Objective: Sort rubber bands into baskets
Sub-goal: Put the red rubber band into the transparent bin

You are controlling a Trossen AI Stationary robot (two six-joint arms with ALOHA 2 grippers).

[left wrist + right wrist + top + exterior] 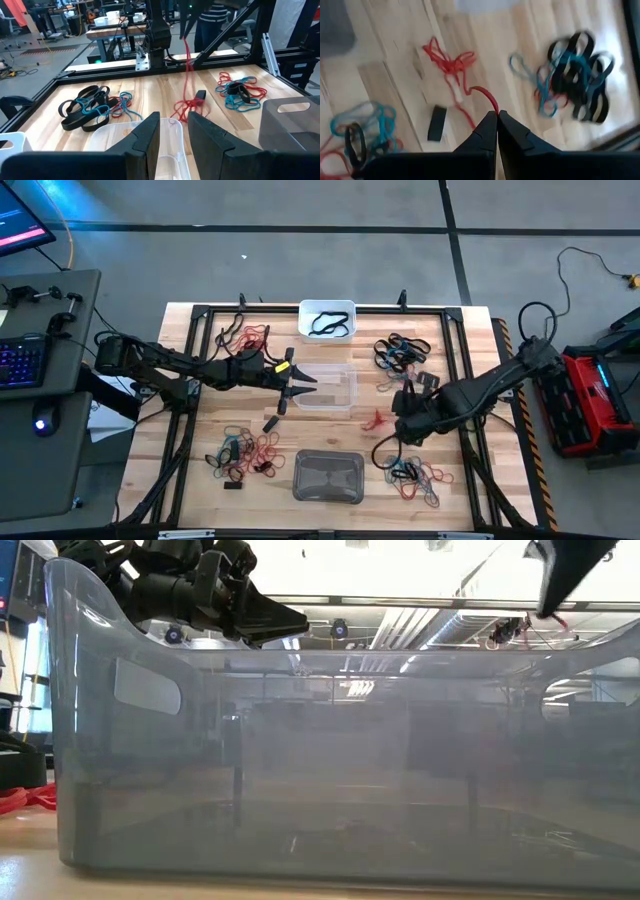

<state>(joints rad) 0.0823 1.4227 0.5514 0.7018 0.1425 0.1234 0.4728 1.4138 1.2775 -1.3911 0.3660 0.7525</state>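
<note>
Wooden slats of the table (470,480) are carrying scattered piles of rubber bands (402,352) w/ three baskets down the middle: white basket (327,320) at the far edge, clear basket (325,385) in the center, grey basket (329,476) nearest the low camera. I'm pinching a red band (482,95) in my right gripper (497,117), fingers closed tight on it (it's stretching down to a red tangle (449,62) lying on the wood). It's light, soft and stretchy, so I'm judging it'll drag the tangle along; gripping one strand near the top of the loop seems best. My left gripper (174,131) is hovering over the clear basket's rim, fingers partly apart, holding nothing afaict.
</note>
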